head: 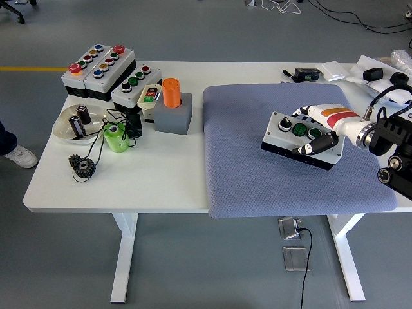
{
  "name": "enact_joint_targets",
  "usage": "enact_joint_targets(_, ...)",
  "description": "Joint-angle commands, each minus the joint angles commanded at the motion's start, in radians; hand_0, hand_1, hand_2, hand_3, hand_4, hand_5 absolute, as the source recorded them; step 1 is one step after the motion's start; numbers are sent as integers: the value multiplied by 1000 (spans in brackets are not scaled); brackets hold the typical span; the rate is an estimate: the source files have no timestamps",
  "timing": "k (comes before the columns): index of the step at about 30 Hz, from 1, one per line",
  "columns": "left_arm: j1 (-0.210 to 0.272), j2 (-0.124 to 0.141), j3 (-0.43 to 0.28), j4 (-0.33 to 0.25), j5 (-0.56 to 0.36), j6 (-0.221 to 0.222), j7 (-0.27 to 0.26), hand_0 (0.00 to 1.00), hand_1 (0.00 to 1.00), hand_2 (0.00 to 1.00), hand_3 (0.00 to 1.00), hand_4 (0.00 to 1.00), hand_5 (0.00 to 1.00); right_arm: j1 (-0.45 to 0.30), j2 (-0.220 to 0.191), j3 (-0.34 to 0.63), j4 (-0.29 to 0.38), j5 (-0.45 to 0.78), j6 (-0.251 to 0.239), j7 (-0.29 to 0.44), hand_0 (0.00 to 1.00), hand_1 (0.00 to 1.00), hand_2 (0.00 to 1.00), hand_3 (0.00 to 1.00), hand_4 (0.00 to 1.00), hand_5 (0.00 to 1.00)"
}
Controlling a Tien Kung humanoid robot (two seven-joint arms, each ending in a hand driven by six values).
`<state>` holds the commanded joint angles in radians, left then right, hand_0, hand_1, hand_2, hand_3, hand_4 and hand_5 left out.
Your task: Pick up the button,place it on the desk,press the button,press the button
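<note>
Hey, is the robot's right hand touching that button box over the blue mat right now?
Touching. In the head view the right hand wraps the button box, its black thumb lying across the near edge.
</note>
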<state>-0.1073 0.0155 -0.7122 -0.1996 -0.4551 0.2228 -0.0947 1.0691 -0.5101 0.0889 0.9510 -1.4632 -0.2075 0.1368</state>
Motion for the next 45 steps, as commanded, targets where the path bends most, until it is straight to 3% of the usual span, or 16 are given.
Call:
enact_joint_targets(5,9,-1,12,0,-8,0,-1,721,813,842,710,448,944,31,19,-69,-40,-31,8,79,112,10,219,382,375,19)
enact_joint_targets(8,12,0,17,0,-10,1,-1,721,812,842,709,449,946,43,25,-55,-61,-70,36,105,136,35,248,402,405,6)
enact_joint_targets(13,19,-1,37,2,-24,1,-4,720,811,840,708,448,946,38,31,-47,-79,-79,29,130,153,50,269,413,427,2)
enact_joint_targets(22,36,-3,93,5,-59,1,-6,720,809,840,706,446,949,45,52,22,-94,-174,94,178,130,49,276,428,467,28)
enact_joint_targets(35,29,0,63,2,-47,4,-10,720,809,838,702,443,955,59,72,66,-124,-228,171,193,149,91,300,447,518,49)
enact_joint_targets(36,29,0,62,2,-47,3,-10,720,808,837,701,443,957,59,74,68,-126,-229,173,192,262,123,327,457,517,68)
enact_joint_targets(41,27,2,94,1,-70,3,-10,720,808,837,701,443,957,61,103,88,-156,-236,244,155,262,123,327,457,517,68)
enact_joint_targets(42,27,2,97,1,-73,3,-11,719,807,836,701,444,962,61,105,89,-158,-239,249,152,318,156,352,457,537,124)
enact_joint_targets(45,28,3,102,0,-76,3,-11,719,807,836,701,444,962,57,109,91,-161,-249,264,140,318,156,352,457,537,124)
